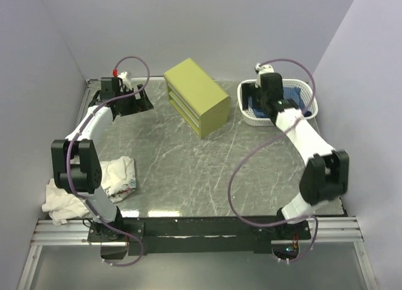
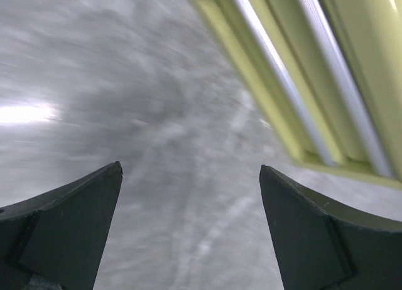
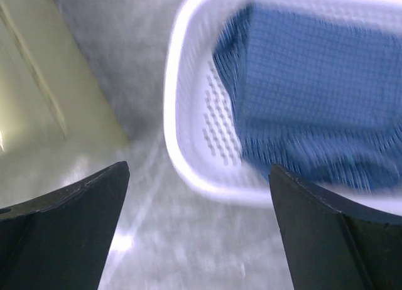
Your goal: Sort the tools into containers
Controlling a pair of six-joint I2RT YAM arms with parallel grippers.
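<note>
Both the left pincer (image 2: 190, 230) and the right pincer (image 3: 199, 230) hang spread and carrying nothing, left and right of the yellow drawer unit (image 1: 196, 96), the right over the white basket (image 1: 245, 114) holding blue cloth (image 3: 308, 95); no tool shows, so any reach should wait on a sharper, unblurred wrist view.

The left arm (image 1: 94, 120) reaches forward to the far left, its gripper (image 2: 191, 230) with fingers spread wide apart and nothing between them. The right arm (image 1: 301, 136) stretches to the far right; its gripper (image 3: 198, 230) is also wide apart and holds nothing.
</note>
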